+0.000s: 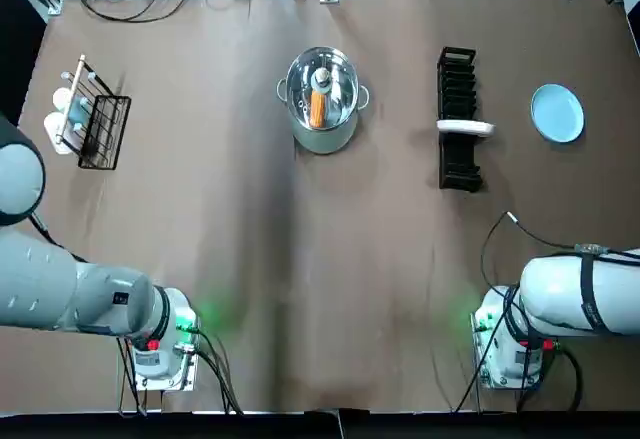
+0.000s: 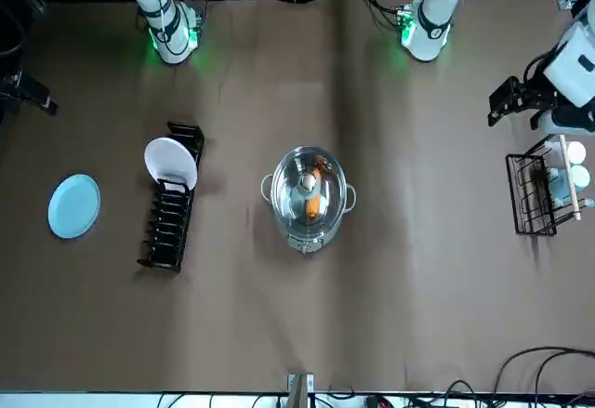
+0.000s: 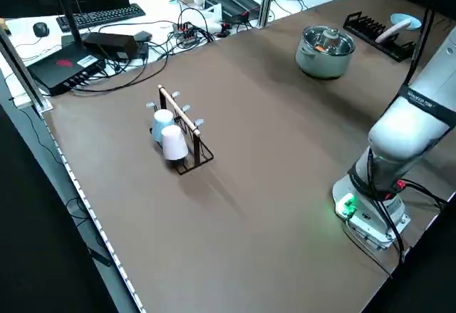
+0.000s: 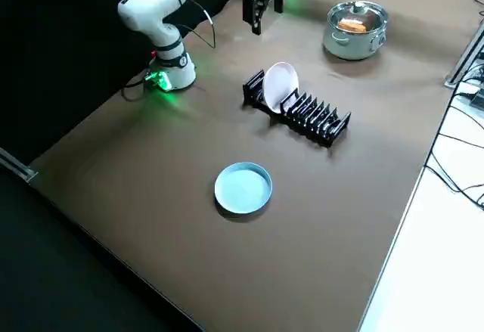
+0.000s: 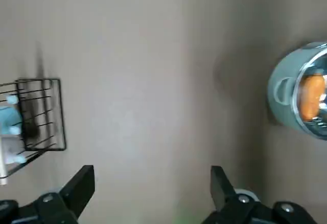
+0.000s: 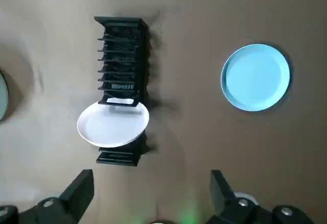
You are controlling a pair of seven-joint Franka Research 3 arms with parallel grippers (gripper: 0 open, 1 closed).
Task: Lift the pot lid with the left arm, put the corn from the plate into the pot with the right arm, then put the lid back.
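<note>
The steel pot (image 1: pixel 325 141) stands at the table's far middle with its glass lid (image 1: pixel 322 80) on top. An orange corn cob (image 1: pixel 317 109) lies inside, showing through the glass. The light blue plate (image 1: pixel 557 113) at the far right holds nothing. My left gripper (image 5: pixel 152 183) hangs open and high over the left part of the table, well away from the pot (image 5: pixel 286 99). On the other side my right gripper (image 6: pixel 152 183) is open too, raised above the dish rack and plate (image 6: pixel 255 77). Neither one holds anything.
A black dish rack (image 1: pixel 458 154) with one white plate (image 1: pixel 465 127) stands between pot and blue plate. A wire basket (image 1: pixel 100 131) with cups sits at the far left. Cables run along the far edge. Both arm bases sit at the near edge.
</note>
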